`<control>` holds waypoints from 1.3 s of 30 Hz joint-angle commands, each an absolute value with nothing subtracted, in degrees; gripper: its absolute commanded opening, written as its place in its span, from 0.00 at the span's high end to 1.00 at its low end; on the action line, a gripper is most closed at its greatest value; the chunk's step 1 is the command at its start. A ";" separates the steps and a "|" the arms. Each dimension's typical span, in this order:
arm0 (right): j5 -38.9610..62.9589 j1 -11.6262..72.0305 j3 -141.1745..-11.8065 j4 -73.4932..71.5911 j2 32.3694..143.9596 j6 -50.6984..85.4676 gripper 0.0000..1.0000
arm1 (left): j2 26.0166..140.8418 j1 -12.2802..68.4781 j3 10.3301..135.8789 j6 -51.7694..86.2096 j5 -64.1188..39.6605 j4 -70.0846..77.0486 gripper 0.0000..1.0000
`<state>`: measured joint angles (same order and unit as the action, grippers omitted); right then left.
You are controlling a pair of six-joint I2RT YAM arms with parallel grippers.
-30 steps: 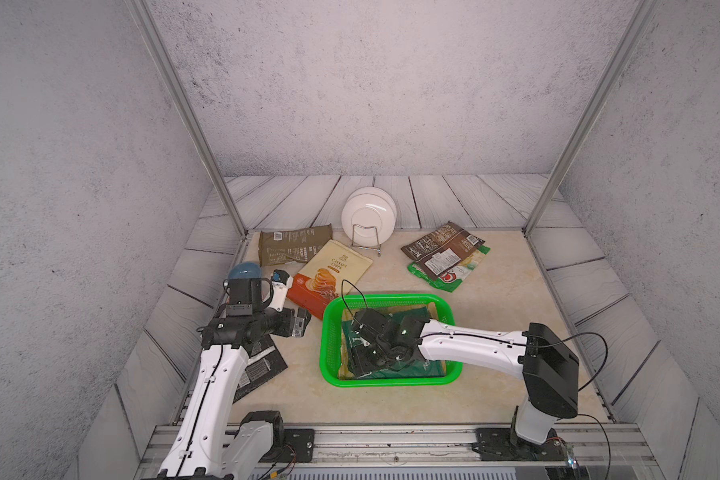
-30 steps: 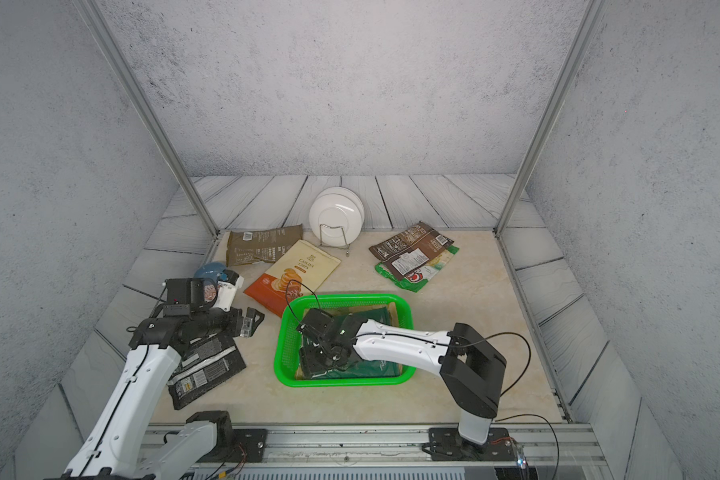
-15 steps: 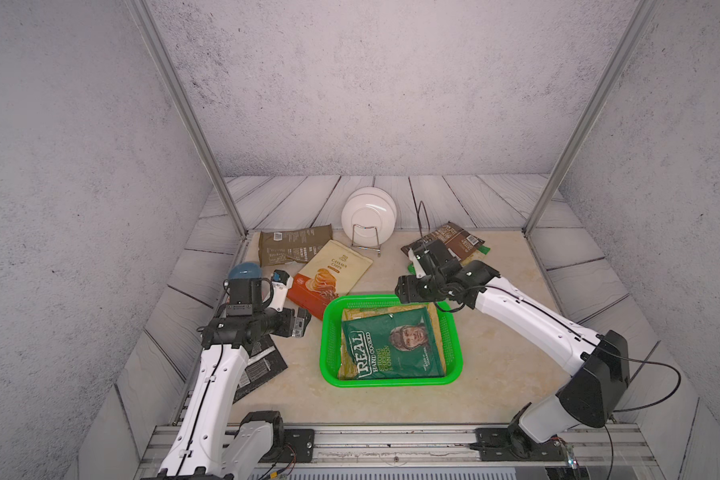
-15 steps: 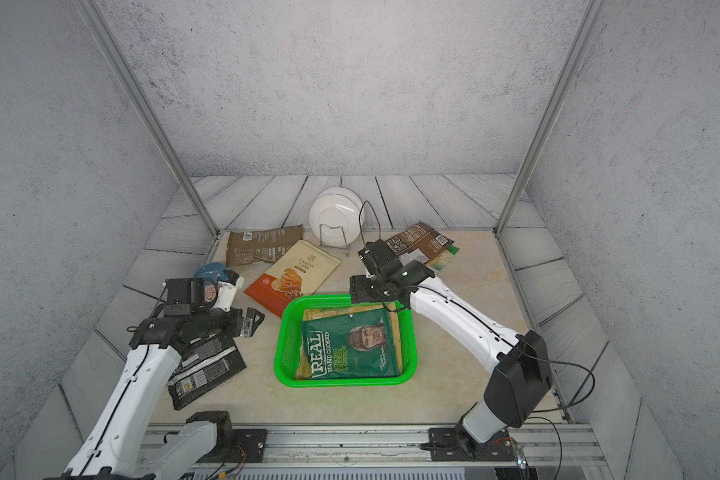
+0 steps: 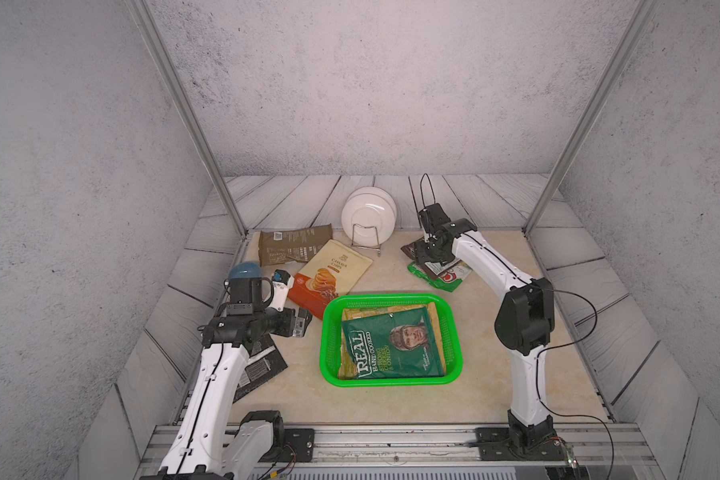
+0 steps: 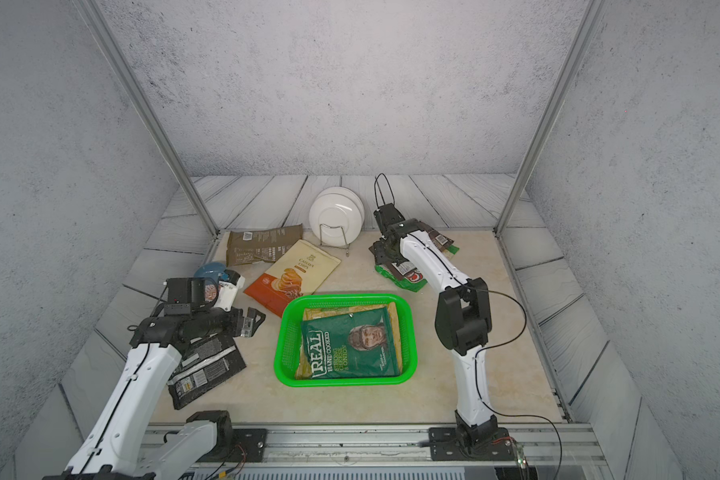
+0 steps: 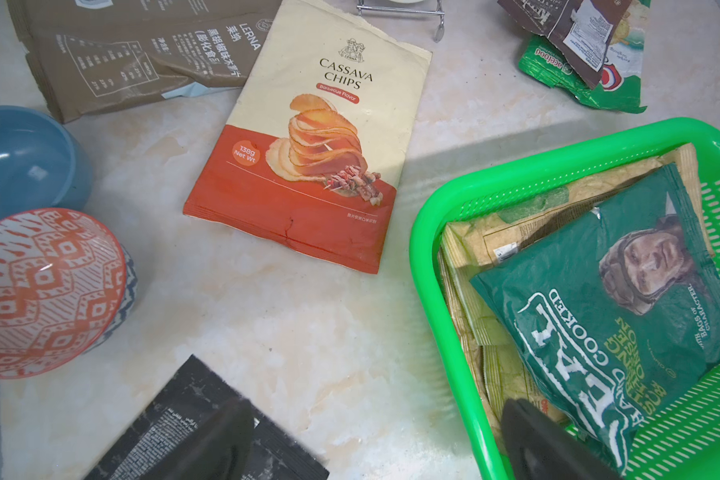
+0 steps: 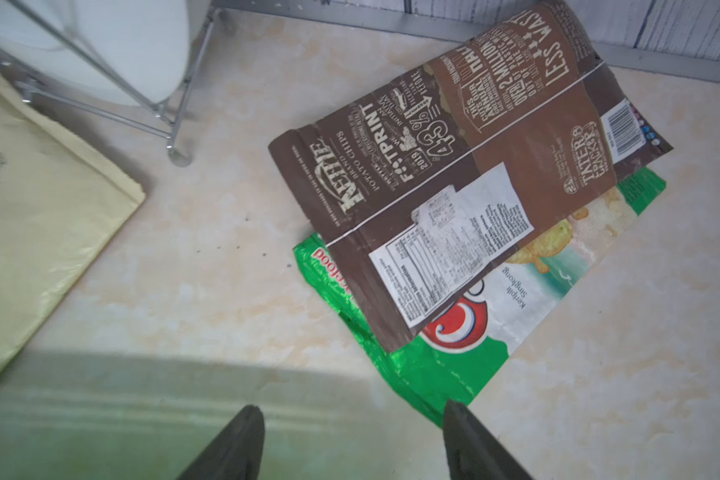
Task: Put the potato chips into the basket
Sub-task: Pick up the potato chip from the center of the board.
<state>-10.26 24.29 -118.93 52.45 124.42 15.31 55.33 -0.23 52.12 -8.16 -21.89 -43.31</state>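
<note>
Right gripper: a second ago down in the basket over the dark green bag; half a second ago above the basket's far right corner. It is now out over the brown bag near the table's far edge, right of the racked plates. Fingers apart, nothing between them.

Left gripper: unmoved through all three moments. Spread wide and empty, above the table between the black bag and the basket's left wall.

Basket: middle of the table toward its near edge, unshifted. Dark green bag lies flat inside, on top of tan bags.

Bags out on the table:
- brown bag, overlapping a bright green bag
- cassava bag and olive-brown bag, toward the far left corner
- black bag, at the left edge

Blue bowl and red-patterned bowl: left edge, side by side.

Obscured:
- tan bags mostly covered, count unclear
- bright green bag partly under the brown
- black bag partly beneath the left arm in both top views
- right fingertips hidden behind the wrist in both top views
</note>
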 commanded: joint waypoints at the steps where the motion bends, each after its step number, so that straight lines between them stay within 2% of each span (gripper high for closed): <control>1: -11.70 23.20 -126.44 59.29 132.04 10.89 0.28 | 55.62 0.09 51.70 -8.96 -22.66 -44.02 0.00; 13: -10.71 21.82 -138.81 61.93 146.26 7.23 0.29 | 56.10 0.06 51.77 -8.81 -22.32 -43.86 0.00; 27: -9.16 19.29 -147.03 65.48 154.63 6.74 0.33 | 56.60 0.02 51.83 -8.72 -22.11 -43.90 0.00; 31: -8.88 19.13 -144.99 64.10 153.10 7.36 0.45 | 56.61 0.08 51.86 -8.62 -22.04 -43.94 0.00; 39: -10.52 19.29 -135.22 57.61 141.57 7.82 0.82 | 56.72 0.05 51.89 -8.64 -21.99 -43.94 0.00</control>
